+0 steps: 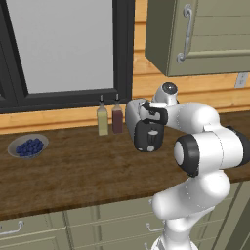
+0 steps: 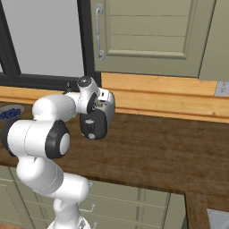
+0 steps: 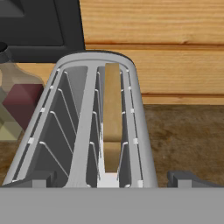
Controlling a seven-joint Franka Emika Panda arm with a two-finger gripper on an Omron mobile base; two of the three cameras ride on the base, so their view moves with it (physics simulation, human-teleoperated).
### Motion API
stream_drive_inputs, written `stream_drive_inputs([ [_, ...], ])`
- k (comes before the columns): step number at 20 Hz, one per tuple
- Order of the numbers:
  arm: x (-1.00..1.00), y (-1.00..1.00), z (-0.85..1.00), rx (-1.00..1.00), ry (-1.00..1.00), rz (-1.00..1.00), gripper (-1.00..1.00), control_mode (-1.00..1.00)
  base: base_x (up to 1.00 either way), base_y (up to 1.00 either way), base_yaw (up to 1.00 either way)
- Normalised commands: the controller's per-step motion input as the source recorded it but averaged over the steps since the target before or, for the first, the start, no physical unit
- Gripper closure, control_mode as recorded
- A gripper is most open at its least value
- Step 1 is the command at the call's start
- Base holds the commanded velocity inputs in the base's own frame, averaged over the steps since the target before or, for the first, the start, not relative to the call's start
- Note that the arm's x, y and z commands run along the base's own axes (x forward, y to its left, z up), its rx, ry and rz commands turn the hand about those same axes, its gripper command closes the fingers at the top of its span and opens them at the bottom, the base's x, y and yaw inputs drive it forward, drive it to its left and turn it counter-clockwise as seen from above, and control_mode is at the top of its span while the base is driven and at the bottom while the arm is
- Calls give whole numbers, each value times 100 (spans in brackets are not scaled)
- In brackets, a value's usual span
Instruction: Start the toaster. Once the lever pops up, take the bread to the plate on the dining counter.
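The silver toaster [image 1: 142,131] with its black end panel stands on the dark wooden counter [image 1: 78,171], near the back wall. In the hand view I look down into the toaster [image 3: 83,131]: the bread [image 3: 113,118], a tan slice, stands on edge in the right slot. My gripper [image 3: 109,179] hovers just above the toaster's near end, open, with one fingertip [image 3: 33,181] on each side and nothing held. From the base views the gripper [image 1: 149,117] [image 2: 99,105] sits over the toaster [image 2: 95,120]. The plate is out of view; whether this top is the dining counter I cannot tell.
Two slim bottles [image 1: 110,117] stand just left of the toaster, by the window. A grey bowl of blueberries [image 1: 28,146] lies far left. A wall cabinet [image 1: 200,34] hangs above. A sink corner [image 2: 218,219] shows at the lower right.
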Motion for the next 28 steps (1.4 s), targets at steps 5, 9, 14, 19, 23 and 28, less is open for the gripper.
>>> stream_drive_inputs([
  [5,0,0,0,0,0,0,-100,-100,0,0,0],
  [9,0,0,0,0,0,0,-100,-100,0,0,0],
  [14,0,0,0,0,0,0,-100,-100,0,0,0],
  [19,0,0,0,0,0,0,-100,-100,0,0,0],
  [23,1,0,0,0,0,0,-100,-100,0,0,0],
  [28,12,0,0,0,0,0,-100,-100,0,0,0],
])
